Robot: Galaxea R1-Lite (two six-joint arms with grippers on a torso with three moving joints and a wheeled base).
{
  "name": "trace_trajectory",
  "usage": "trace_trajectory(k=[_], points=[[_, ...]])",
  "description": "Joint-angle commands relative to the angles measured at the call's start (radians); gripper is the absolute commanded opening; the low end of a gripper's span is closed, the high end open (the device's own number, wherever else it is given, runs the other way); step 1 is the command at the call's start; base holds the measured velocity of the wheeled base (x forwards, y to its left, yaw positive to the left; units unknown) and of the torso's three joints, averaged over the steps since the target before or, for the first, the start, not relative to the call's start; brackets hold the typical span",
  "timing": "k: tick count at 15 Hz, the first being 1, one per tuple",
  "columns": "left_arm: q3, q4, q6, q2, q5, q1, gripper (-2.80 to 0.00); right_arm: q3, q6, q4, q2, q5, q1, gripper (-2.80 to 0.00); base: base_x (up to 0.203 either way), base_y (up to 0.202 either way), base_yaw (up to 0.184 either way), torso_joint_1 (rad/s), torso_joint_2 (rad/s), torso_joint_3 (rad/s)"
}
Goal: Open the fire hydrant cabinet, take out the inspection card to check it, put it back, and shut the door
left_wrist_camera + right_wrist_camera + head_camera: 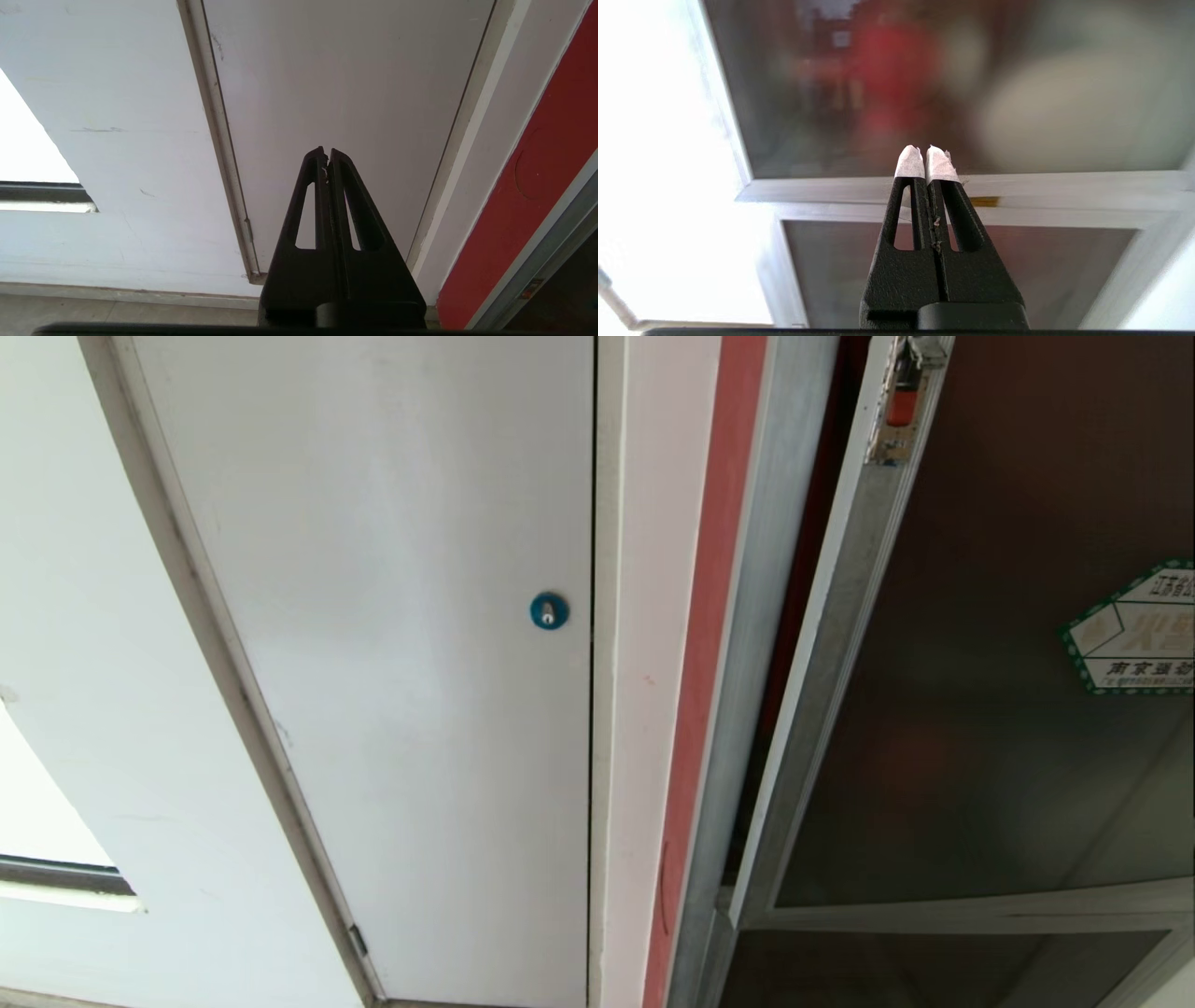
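Risk lies at the door (980,709): it stands slightly ajar from the fire hydrant cabinet (738,616) frame, red latch (901,401) unseated. Right gripper (926,158), fingers pressed together and empty, faces its glass; left gripper (326,156), likewise closed, faces the white panel (392,616). Left unpushed, the door may swing open.

White wall (84,616), plain white door (392,663) with a blue round lock (549,610), bright window (37,812), pale floor (93,312)
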Motion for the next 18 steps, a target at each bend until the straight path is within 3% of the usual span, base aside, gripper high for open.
trace_trajectory(k=[1,5,18], points=[[0.012,-0.001,0.000,0.000,0.000,0.000,-2.80,0.041,-0.002,-0.017,-0.001,0.028,0.000,-2.80,0.000,0.000,0.000,0.000,0.00,0.000],[0.012,-0.001,0.000,0.000,0.000,0.000,-2.80,0.041,-0.007,0.072,-0.001,0.063,0.000,-2.80,0.000,0.000,0.000,0.000,0.00,0.000],[0.012,-0.001,0.000,0.000,0.000,0.000,-2.80,0.041,0.060,0.072,-0.001,0.068,0.000,-2.80,0.000,0.000,0.000,0.000,0.00,0.000]])
